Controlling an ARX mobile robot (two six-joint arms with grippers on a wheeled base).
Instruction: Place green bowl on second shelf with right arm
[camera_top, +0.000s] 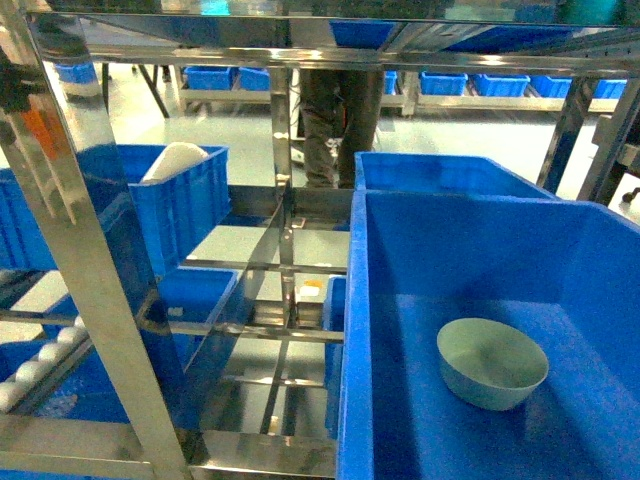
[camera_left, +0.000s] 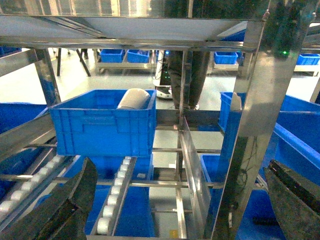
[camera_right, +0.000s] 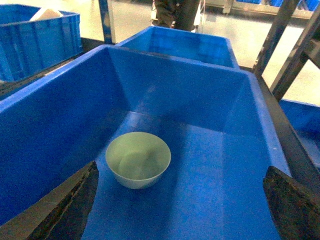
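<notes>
The green bowl (camera_right: 138, 159) sits upright, deep in the blue bin (camera_right: 60, 125), and the right hand (camera_right: 180, 210), fingers spread wide and empty above it, could clip the bin's tall walls or skid the smooth bowl.

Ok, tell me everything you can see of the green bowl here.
The green bowl is small, round and pale mint, plain and matte, looking like plastic. It sits upright and empty on the floor of a large blue bin, toward its left wall without touching it. Nothing else touches it; the right hand is open above the bin, its fingers clear of the bowl.
</notes>
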